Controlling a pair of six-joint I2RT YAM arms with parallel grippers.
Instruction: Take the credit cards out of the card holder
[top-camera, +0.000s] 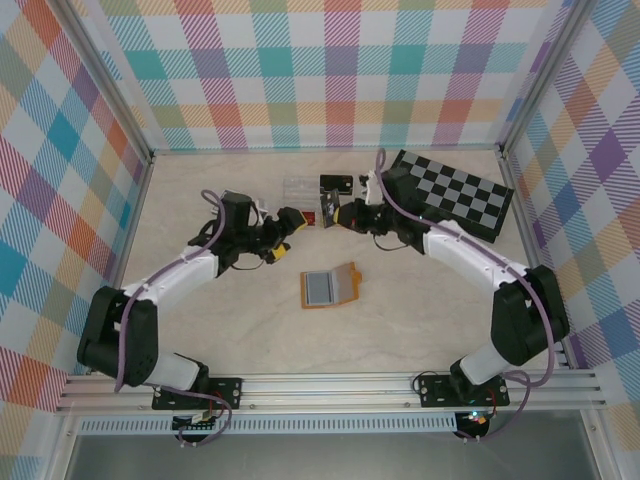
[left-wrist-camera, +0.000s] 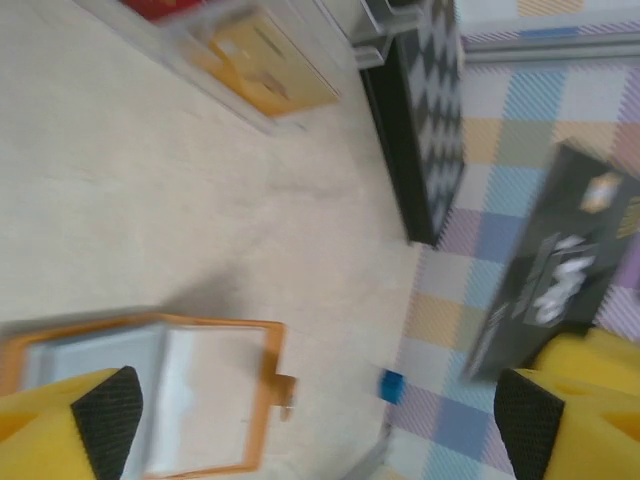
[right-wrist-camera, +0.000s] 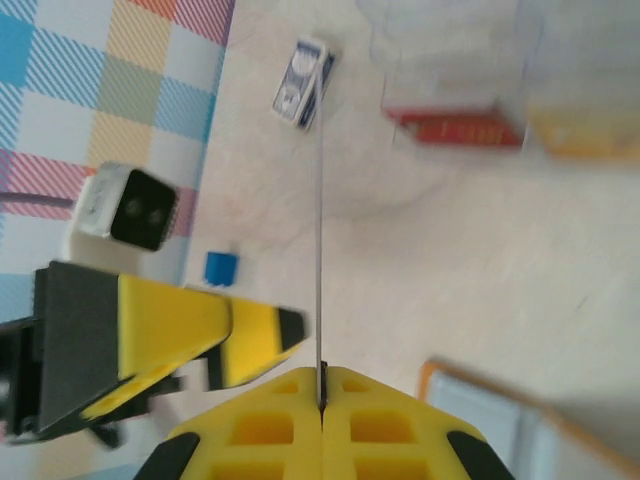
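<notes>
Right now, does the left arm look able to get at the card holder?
Probably yes. The left pincer is open, and the card holder lies close by on bare table, with nothing between them.

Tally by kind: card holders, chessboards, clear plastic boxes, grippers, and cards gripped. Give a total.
Card holder: 1
Chessboard: 1
Clear plastic box: 1
Grippers: 2, left gripper and right gripper
Card pinched in the right gripper: 1
Total: 6
</notes>
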